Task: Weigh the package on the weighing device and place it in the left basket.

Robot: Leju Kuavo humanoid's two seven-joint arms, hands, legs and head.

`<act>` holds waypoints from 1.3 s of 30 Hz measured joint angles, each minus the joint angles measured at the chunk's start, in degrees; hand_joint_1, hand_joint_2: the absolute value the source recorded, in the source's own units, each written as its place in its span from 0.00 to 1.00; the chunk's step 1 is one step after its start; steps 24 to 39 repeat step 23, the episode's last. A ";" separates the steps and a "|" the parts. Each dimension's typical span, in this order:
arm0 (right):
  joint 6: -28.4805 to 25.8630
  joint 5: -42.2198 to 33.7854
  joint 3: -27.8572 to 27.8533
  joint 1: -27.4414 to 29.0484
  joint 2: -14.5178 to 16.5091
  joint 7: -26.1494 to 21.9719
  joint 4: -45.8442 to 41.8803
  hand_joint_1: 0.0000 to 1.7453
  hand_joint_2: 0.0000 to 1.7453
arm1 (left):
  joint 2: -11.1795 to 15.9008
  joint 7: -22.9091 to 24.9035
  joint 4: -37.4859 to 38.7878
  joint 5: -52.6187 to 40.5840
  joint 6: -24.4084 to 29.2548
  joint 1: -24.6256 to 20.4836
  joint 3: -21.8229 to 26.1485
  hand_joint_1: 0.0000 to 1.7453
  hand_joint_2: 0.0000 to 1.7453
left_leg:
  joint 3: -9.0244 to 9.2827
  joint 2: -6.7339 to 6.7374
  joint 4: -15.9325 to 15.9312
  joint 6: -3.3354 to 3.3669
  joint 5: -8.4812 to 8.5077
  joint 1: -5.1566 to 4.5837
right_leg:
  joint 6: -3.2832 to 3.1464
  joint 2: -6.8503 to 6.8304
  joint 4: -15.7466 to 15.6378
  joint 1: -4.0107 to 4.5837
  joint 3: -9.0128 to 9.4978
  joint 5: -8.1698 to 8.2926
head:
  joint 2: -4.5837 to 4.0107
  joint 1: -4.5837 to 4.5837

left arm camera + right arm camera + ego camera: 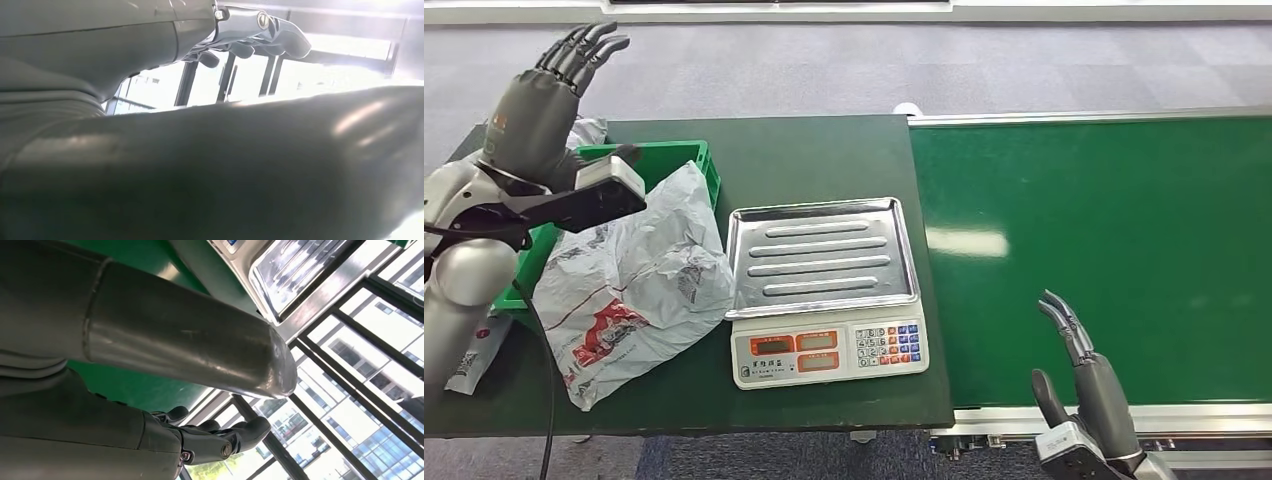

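The left hand [544, 95] is raised over the table's far left corner, fingers [584, 50] extended; the right hand [1089, 385] hangs low, empty, fingers apart.

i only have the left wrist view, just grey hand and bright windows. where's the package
Observer: The package, a crumpled grey mailer, lies on the dark table beside the scale, its far end propped on the green basket.
Operator: so nothing on the scale
Observer: Right, its steel tray is bare.
Operator: is my left hand holding anything
Observer: No, the left hand is raised above the basket with fingers spread, holding nothing.
Operator: and the right
Observer: The right hand is low by the near edge of the green conveyor belt, open, holding nothing.
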 joint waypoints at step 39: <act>-5.48 7.93 -0.10 -1.17 11.46 2.32 -0.71 0.00 0.00 | -18.61 -8.20 -15.44 -25.22 26.96 35.56 0.17 0.00 0.00 | 0.14 -0.08 0.01 0.44 -0.46 -0.35 | 0.45 -0.12 -0.03 -0.24 0.23 -0.44 | 0.00 0.01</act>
